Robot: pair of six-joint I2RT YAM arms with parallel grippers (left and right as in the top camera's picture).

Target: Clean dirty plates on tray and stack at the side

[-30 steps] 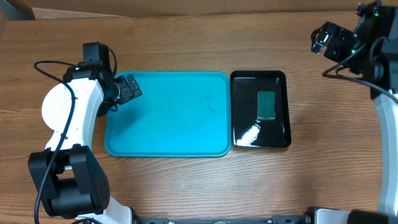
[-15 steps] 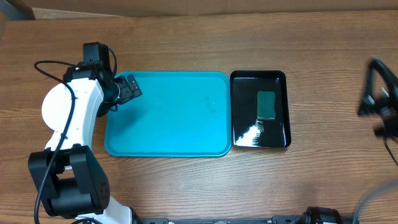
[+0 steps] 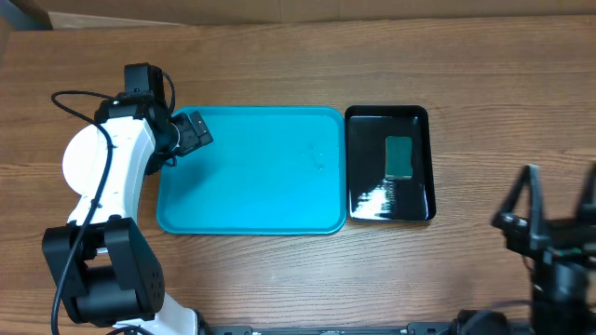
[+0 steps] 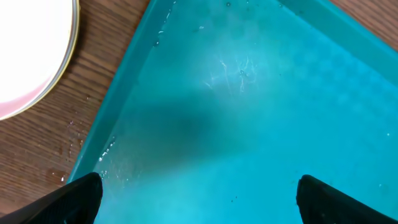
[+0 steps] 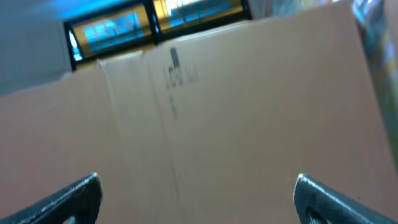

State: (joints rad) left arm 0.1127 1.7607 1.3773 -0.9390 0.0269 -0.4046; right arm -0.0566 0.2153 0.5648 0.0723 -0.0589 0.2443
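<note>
The teal tray sits mid-table, the left gripper spread wide over its back left corner. A pale plate lies on the wood just outside that rim. By the table's front right corner, the right gripper, fingers equally apart, faces a cardboard box.

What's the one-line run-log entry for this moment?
left gripper: open, over tray corner | right gripper: open, facing cardboard | tray: no plates | white plate: on table beside tray | sponge: in black tray
</note>
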